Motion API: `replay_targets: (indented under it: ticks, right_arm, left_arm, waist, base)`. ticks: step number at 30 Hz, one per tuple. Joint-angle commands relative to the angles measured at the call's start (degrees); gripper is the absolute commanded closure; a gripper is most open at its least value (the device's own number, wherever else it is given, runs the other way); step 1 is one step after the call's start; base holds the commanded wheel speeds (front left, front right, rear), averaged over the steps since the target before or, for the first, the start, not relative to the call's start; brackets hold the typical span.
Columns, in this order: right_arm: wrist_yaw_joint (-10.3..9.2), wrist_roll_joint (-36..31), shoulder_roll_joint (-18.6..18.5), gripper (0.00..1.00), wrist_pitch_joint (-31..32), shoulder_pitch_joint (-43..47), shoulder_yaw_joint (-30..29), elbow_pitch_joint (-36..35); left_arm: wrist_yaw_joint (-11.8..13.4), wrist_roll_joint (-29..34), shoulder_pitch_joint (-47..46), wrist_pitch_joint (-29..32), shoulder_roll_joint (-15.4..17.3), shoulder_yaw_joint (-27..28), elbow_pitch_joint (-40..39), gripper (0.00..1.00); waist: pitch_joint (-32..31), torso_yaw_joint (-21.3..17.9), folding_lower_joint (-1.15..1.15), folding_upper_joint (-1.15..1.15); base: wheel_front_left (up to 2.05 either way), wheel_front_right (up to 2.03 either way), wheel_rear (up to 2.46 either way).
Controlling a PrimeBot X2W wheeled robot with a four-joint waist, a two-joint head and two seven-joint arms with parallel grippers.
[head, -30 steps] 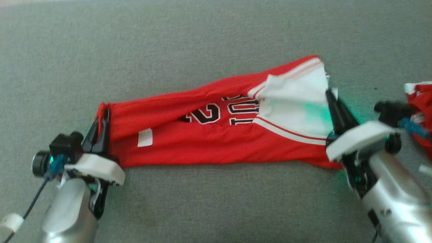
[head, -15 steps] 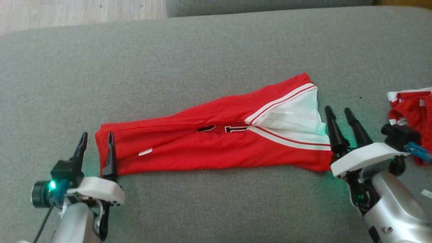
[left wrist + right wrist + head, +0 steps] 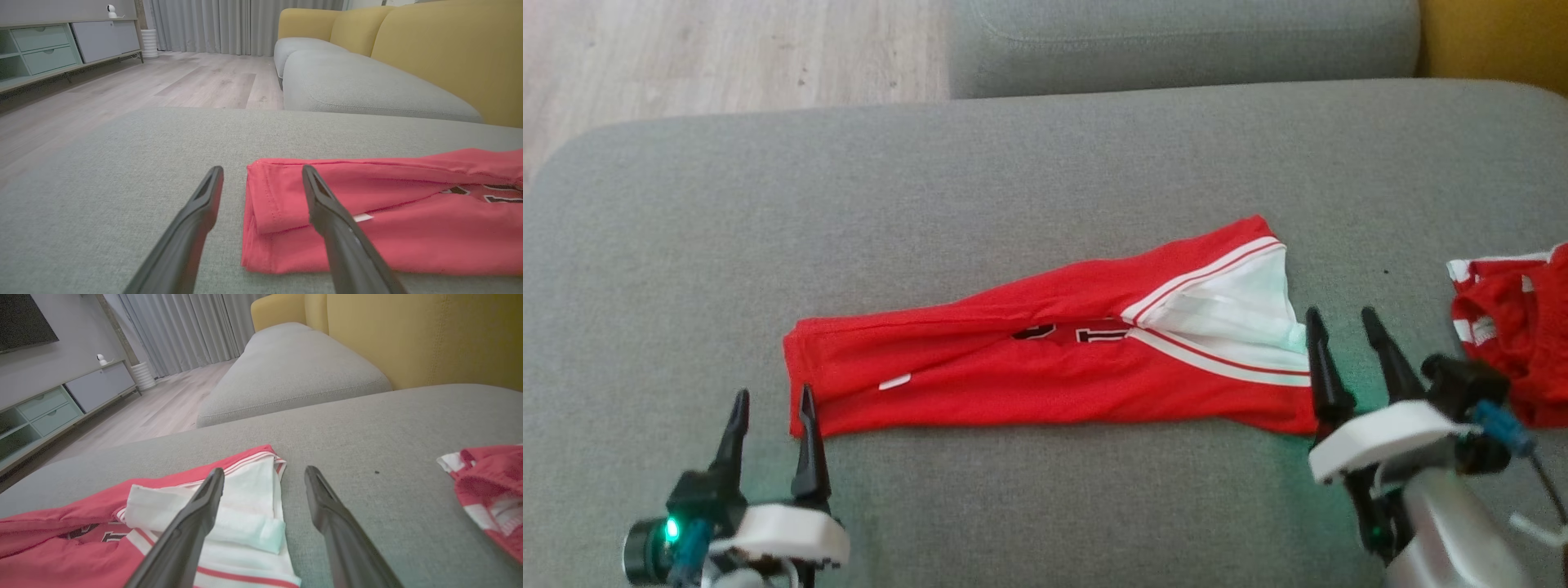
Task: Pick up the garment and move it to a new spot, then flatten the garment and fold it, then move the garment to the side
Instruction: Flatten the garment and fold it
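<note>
A red jersey with white trim and dark numbers lies folded into a long strip across the grey cushion. Its white-trimmed end points right. My left gripper stands open at the strip's left end, its right finger just over the red hem. The left gripper holds nothing. My right gripper is open beside the white end, empty, with its left finger at the edge of the cloth. The same right gripper straddles the fabric's border.
A second red and white garment lies bunched at the right edge of the cushion, also seen as the red garment. Another grey cushion and a yellow sofa back stand behind. Wooden floor lies beyond the far left edge.
Both grippers went from shut on the jersey's ends to open and drew back toward me. The jersey settled flat, covering most of the numbers. The head camera tilted, showing more floor.
</note>
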Motion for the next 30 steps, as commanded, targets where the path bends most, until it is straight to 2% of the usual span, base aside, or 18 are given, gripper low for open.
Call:
replay_targets:
  ticks: [1, 7, 14, 20, 27, 28, 29, 30]
  right_arm:
    - [-0.04, -2.0, 1.0, 0.00, -0.8, 0.4, 0.0, -2.0]
    - [-0.04, -5.1, 3.0, 0.00, -0.8, 1.9, -2.0, -1.5]
    - [-0.04, -8.1, 3.2, 0.00, -0.8, -2.3, -2.2, 2.1]
    - [-0.04, -11.4, 3.5, 0.00, -0.8, -8.7, -3.5, 10.5]
    - [-0.04, -13.6, 4.3, 0.00, 2.2, -11.8, -4.3, 23.2]
    - [-0.04, -13.4, 4.4, 0.06, 2.3, -11.9, -4.3, 24.4]
    - [-0.04, -13.1, 4.5, 0.55, 2.3, -11.9, -4.2, 25.4]
    - [-0.04, -12.8, 4.6, 1.00, 2.2, -11.9, -4.1, 26.3]
  left_arm:
    - [-0.4, 0.3, 0.0, -0.4, 0.3, 2.2, -2.3, 0.00]
    - [-0.6, -0.1, 1.6, -0.4, -0.1, 1.3, -3.0, 0.00]
    - [-0.4, -1.6, -0.1, -0.4, -0.2, -1.3, -3.1, 0.00]
    - [-0.3, -3.2, -2.4, -0.4, -0.2, -4.6, -2.4, 0.00]
    - [0.0, -4.0, -2.7, -0.4, -0.2, -6.4, -1.7, 0.00]
    - [0.0, -4.0, -2.6, -0.4, -0.2, -6.4, -1.6, 0.00]
    - [-0.1, -4.0, -2.5, -0.4, -0.2, -6.3, -1.6, 0.00]
    - [-0.1, -4.0, -2.4, -0.4, -0.2, -6.1, -1.6, 0.00]
  waist:
    - [-0.6, 0.4, 0.01, -0.01]
    - [-0.4, 0.8, 0.01, -0.01]
    - [2.5, 1.5, 0.01, -0.01]
    - [5.7, 3.4, 0.01, -0.01]
    - [6.8, 5.2, 0.01, -0.01]
    - [6.8, 5.3, 0.01, -0.01]
    - [6.8, 5.3, 0.01, -0.01]
    - [6.7, 5.2, 0.01, -0.01]
  base:
    - [0.00, 0.00, 0.00]
    - [0.00, 0.00, 0.00]
    - [0.00, 0.00, 0.00]
    - [0.00, 0.00, 0.00]
    - [0.00, 0.00, 0.00]
    - [0.00, 0.00, 0.00]
    - [0.00, 0.00, 0.00]
    - [0.00, 0.00, 0.00]
